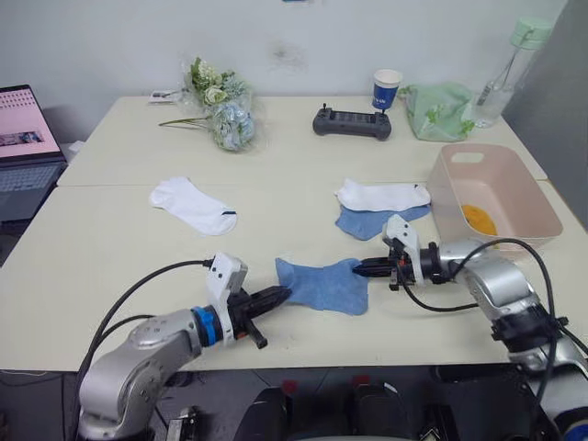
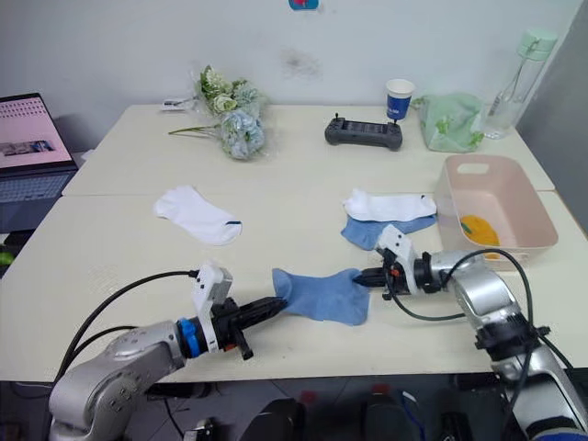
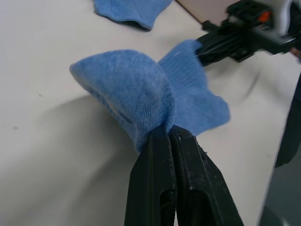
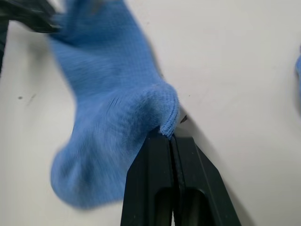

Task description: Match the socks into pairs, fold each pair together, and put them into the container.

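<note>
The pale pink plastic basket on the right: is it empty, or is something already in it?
Not empty. The pale pink plastic basket holds a mustard-orange item on its floor; whether one sock or two, cannot tell.

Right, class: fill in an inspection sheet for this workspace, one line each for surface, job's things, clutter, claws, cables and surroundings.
Surface: pale table, made of two tops with a seam between them.
Job's things: near blue sock stretched between both claws; second blue sock partly under a white sock; another white sock apart on the left; pink basket with something orange inside.
Clutter: flower bunch, black controller, paper cup, green bag, bottle.
Claws: left claw shut on the sock's left end; right claw shut on its right end.
Cables: black cable along left arm; black cable looping by right arm.
Surroundings: laptop at left, white wall behind.
</note>
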Robot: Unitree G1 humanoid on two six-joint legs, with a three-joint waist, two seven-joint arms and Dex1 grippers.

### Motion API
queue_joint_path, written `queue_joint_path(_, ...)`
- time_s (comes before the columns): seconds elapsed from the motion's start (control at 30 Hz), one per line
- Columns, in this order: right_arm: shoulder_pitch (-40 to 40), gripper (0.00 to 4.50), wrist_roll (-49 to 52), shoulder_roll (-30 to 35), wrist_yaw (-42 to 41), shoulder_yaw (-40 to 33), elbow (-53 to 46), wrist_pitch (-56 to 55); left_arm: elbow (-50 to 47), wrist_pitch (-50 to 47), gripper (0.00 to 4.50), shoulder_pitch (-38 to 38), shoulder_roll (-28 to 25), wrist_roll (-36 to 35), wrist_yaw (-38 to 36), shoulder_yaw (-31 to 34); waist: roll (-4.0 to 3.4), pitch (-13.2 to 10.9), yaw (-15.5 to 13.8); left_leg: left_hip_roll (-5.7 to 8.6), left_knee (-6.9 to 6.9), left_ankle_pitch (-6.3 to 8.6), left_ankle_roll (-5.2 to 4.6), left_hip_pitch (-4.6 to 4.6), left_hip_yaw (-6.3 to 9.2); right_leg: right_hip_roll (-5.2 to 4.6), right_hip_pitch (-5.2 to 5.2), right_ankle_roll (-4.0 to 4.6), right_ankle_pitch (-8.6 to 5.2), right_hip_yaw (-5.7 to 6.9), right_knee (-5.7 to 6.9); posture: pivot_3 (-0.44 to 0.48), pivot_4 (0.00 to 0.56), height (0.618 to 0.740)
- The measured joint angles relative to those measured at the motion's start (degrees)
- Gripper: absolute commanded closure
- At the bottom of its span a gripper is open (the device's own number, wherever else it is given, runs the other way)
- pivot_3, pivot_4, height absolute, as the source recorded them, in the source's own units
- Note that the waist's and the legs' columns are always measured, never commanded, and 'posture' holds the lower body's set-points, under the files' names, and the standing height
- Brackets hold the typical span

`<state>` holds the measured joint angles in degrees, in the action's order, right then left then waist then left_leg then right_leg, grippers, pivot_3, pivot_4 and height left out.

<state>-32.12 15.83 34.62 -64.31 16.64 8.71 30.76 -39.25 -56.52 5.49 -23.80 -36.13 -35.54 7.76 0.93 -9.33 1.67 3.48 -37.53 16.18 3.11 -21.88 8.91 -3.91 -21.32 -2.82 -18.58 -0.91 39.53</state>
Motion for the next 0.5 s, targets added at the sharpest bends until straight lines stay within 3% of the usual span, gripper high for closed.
queue_joint_path(0.07, -1.7, 4.5, -1.4, 0.1, -1.3, 0.3, 3.7, -1.8, -2.2, -0.5, 4.46, 2.9, 0.3, -0.3, 2.4, -0.2, 0.0, 0.0, -0.1, 0.01, 0.0, 0.0, 0.0, -0.01, 0.0, -0.01, 0.0, 0.0, 0.0, 0.02, -0.04, 0.0, 0.15, 0.74)
queue_joint_path(0.13, -2.8, 4.06, -1.9, 0.2, -2.8, 0.4, 5.7, -3.1, -2.4, 0.1, 4.29, 4.3, 0.2, 0.8, 4.2, -1.0, 0.0, 0.0, -0.1, 0.01, 0.01, 0.0, 0.0, -0.01, -0.01, -0.01, 0.0, 0.0, 0.0, 0.02, -0.05, 0.0, 0.15, 0.74)
queue_joint_path(0.3, -3.0, 2.43, -2.7, 0.3, -4.3, 0.0, 6.9, -4.6, -2.2, 3.4, 2.97, 6.0, -1.6, 1.2, 4.4, -1.1, 0.0, 0.0, 0.0, -0.01, 0.05, 0.0, 0.01, -0.01, -0.05, -0.01, -0.01, 0.01, 0.0, 0.02, -0.09, 0.0, 0.15, 0.74)
queue_joint_path(0.43, -2.0, 0.97, -1.5, 2.2, -4.3, -2.9, 4.4, -3.5, -0.3, 4.1, 1.61, 8.6, -6.9, -1.1, 0.7, 4.2, -0.01, 0.0, 0.0, -0.03, 0.18, 0.0, 0.01, -0.01, -0.03, -0.01, -0.05, 0.03, -0.01, 0.01, -0.1, 0.0, 0.15, 0.74)
queue_joint_path(0.5, 0.3, 0.9, -0.4, 3.6, -3.9, -5.8, 0.8, -2.0, 2.7, 5.1, 1.4, 9.0, -11.1, -2.2, -3.1, 8.4, 0.01, 0.0, 0.0, -0.05, 0.27, 0.0, 0.01, 0.02, -0.02, -0.02, -0.01, 0.03, -0.01, 0.03, -0.21, 0.0, 0.15, 0.74)
